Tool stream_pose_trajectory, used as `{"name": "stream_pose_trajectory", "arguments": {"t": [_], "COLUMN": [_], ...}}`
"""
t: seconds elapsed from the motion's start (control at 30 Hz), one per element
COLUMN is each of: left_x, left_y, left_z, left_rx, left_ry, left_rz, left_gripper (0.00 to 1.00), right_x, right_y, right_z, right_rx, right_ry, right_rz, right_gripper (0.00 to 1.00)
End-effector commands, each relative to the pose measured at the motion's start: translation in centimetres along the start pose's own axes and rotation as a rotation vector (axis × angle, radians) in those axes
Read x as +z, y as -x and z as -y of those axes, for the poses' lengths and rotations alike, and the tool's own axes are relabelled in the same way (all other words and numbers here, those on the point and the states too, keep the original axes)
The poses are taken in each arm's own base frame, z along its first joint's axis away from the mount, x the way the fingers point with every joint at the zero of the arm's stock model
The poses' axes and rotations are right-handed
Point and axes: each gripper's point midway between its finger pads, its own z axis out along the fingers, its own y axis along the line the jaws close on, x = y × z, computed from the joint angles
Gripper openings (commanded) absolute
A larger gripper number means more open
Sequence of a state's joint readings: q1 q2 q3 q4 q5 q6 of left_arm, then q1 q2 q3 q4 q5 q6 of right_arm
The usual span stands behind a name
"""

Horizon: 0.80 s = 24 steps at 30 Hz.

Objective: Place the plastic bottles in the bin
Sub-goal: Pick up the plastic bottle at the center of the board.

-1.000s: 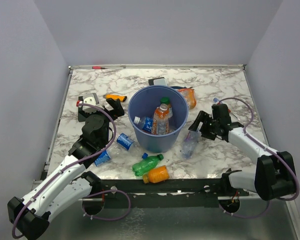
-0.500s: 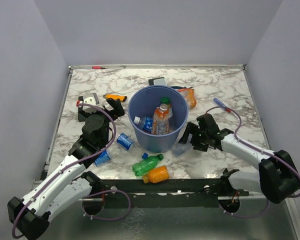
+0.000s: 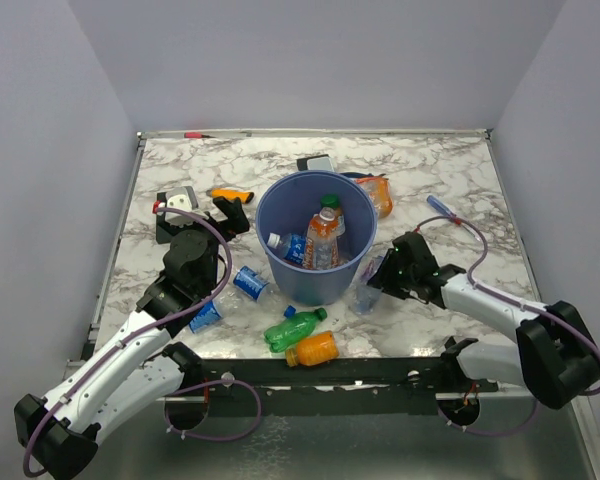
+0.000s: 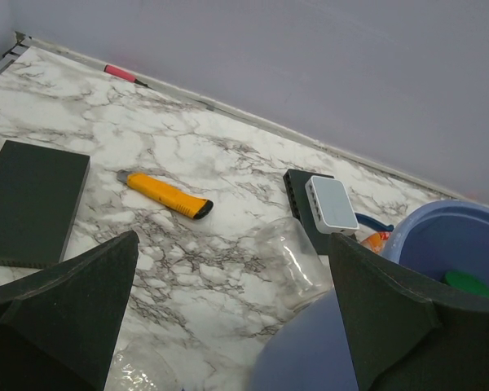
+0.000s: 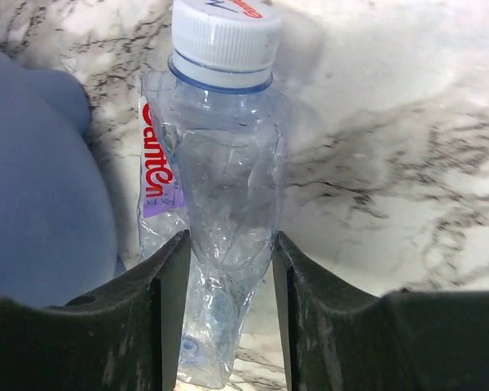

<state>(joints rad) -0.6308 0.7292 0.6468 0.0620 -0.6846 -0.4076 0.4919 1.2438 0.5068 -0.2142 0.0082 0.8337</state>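
The blue bin (image 3: 315,285) stands mid-table with an orange bottle (image 3: 324,238), a blue-labelled clear one (image 3: 288,247) and a green-capped one (image 3: 331,202) inside. Just right of it, my right gripper (image 3: 380,280) is shut on a crushed clear bottle (image 3: 368,295). In the right wrist view both pads (image 5: 167,309) press that white-capped bottle (image 5: 228,187) beside the bin's wall (image 5: 41,187). My left gripper (image 3: 198,222) is open left of the bin above two blue-labelled clear bottles (image 3: 248,282). A green bottle (image 3: 292,329) and an orange one (image 3: 313,349) lie in front.
Another orange bottle (image 3: 377,195) lies behind the bin. A yellow utility knife (image 4: 165,195) and a flat black rectangle (image 4: 33,204) sit at the back left, and a black box carrying a white device (image 4: 330,204) behind the bin. A red marker (image 4: 122,74) lies along the far edge.
My right gripper has swung in toward the bin, come down over the clear bottle and closed on it; the bottle now lies nearer the bin. The left arm has not moved.
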Motion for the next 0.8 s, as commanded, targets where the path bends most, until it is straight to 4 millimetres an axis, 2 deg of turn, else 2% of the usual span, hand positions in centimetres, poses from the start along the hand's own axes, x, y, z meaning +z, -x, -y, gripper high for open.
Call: {"name": "stream_pose_trajectory", "arguments": {"t": [0.0, 0.1, 0.33, 0.4, 0.47, 0.57, 0.67, 0.77], "left_x": [-0.2, -0.2, -0.1, -0.2, -0.2, -0.2, -0.3, -0.5], "left_y": [0.1, 0.0, -0.1, -0.2, -0.1, 0.0, 0.4, 1.3], "left_z": [0.0, 0.1, 0.1, 0.1, 0.1, -0.1, -0.4, -0.7], "left_rx": [-0.002, -0.001, 0.002, 0.004, 0.005, 0.009, 0.008, -0.006], "left_ry": [-0.003, -0.004, -0.003, -0.003, -0.001, 0.008, 0.02, 0.034], "left_rz": [0.004, 0.002, -0.001, -0.001, 0.001, 0.008, 0.024, 0.054], "left_gripper": [0.99, 0.99, 0.99, 0.99, 0.99, 0.99, 0.99, 0.99], "right_x": [-1.0, -2.3, -3.5, -4.4, -6.1, -9.8, -13.8, -18.6], "right_y": [-0.4, 0.7, 0.8, 1.6, 2.9, 5.5, 8.0, 10.7], "right_z": [3.5, 3.2, 3.1, 2.9, 2.2, 1.2, 0.2, -1.9], "right_rx": [-0.009, -0.023, -0.018, -0.005, 0.004, 0.002, -0.015, -0.067], "right_ry": [-0.128, -0.113, -0.11, -0.1, -0.074, -0.043, -0.029, 0.044], "right_rz": [0.05, 0.102, 0.108, 0.147, 0.211, 0.328, 0.425, 0.544], "right_gripper": [0.41, 0.37, 0.27, 0.25, 0.22, 0.17, 0.11, 0.01]}}
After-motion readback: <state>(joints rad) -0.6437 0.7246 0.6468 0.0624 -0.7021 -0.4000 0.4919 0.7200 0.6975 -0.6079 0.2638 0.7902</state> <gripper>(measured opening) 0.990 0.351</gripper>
